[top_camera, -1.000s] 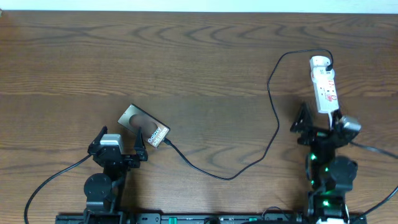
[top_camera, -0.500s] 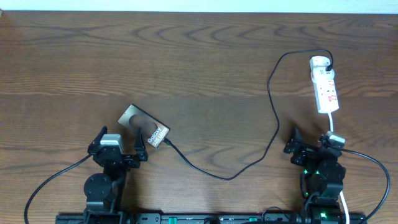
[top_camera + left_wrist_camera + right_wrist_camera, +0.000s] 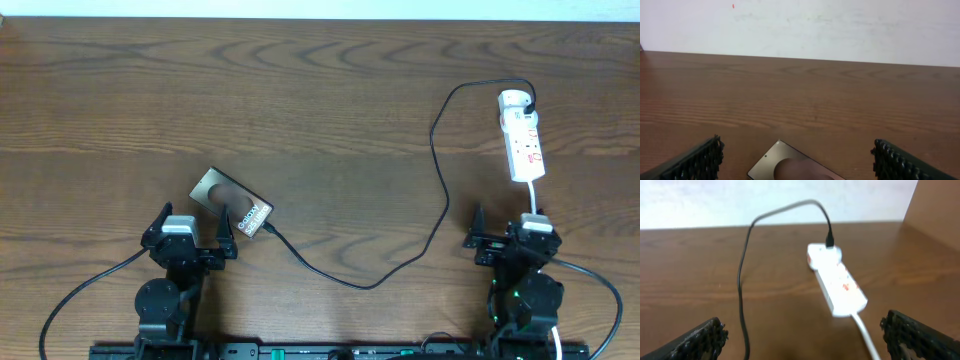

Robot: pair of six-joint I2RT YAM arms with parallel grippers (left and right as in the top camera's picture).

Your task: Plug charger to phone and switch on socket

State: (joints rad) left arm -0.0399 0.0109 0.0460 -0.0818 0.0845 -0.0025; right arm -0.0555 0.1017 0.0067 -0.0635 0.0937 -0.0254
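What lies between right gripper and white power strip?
Overhead view: between narrow white power strip and right gripper, only its white cord on bare wooden table.

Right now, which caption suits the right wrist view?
Open right gripper faces the narrow white power strip, thin black charger cable plugged in.
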